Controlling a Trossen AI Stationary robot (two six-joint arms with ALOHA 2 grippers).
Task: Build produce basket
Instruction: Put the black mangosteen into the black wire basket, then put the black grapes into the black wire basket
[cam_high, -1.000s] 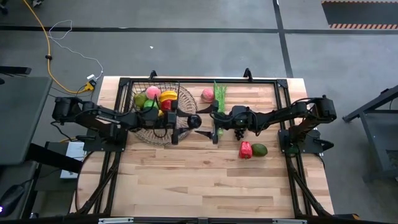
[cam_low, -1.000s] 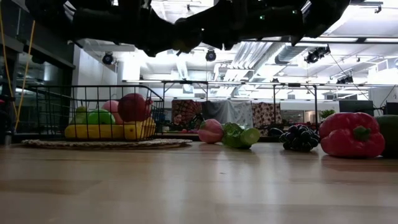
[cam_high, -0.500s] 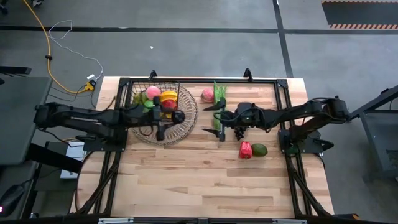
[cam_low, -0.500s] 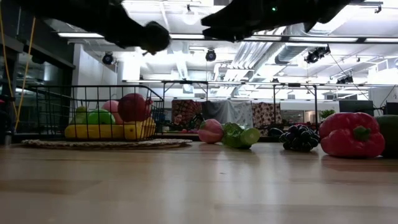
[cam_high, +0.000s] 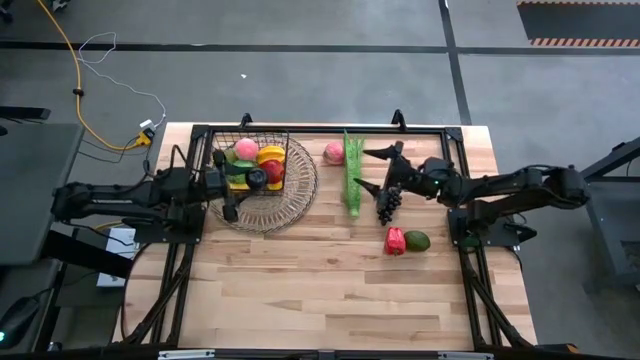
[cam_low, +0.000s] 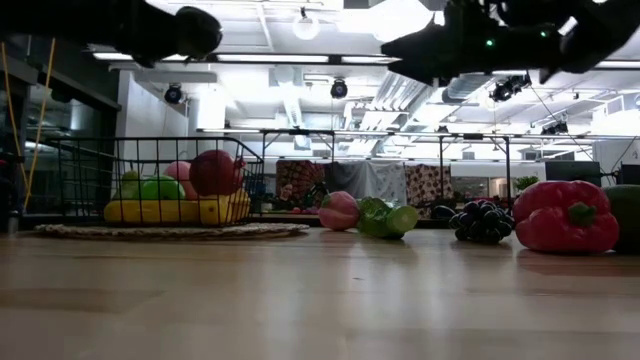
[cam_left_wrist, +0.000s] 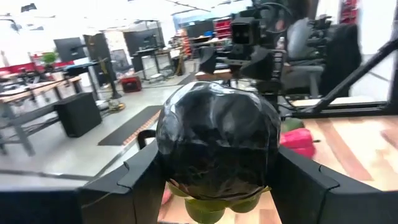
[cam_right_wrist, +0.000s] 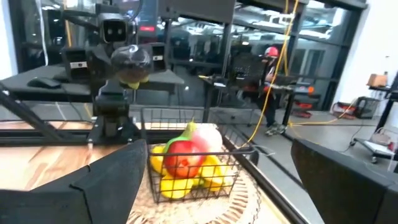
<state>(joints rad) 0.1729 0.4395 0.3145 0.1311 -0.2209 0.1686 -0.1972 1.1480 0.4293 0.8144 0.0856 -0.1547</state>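
Note:
The black wire basket (cam_high: 250, 160) stands on a round wicker tray (cam_high: 290, 200) at the far left. It holds produce: a pink peach, yellow bananas, green and red apples (cam_low: 215, 172). High over the basket's near right corner, my left gripper (cam_high: 250, 182) is shut on a dark round fruit (cam_left_wrist: 214, 140) with a green underside. My right gripper (cam_high: 362, 168) hangs open and high over the long green stalk (cam_high: 350, 175). A peach (cam_high: 334, 152), purple grapes (cam_high: 385, 205), a red pepper (cam_high: 395, 240) and a green fruit (cam_high: 417, 240) lie on the table. My left gripper pinches the dark fruit by its two opposite sides (cam_left_wrist: 168, 149) between its two fingers (cam_left_wrist: 134, 183). The fingers lie level and point toward the table's right edge. The fruit is lifted clear, well above the basket (cam_low: 195, 28).
A black frame rail (cam_high: 320, 128) runs along the table's far edge and down both sides. The near half of the wooden table (cam_high: 330, 300) is bare. Benches and equipment of the room show beyond the table in the low view.
My left gripper has drawn back from the table's middle toward its left edge, carrying the dark fruit at height to a place over the basket. My right gripper has pulled back toward the right edge, staying open and high. The produce on the table has not moved.

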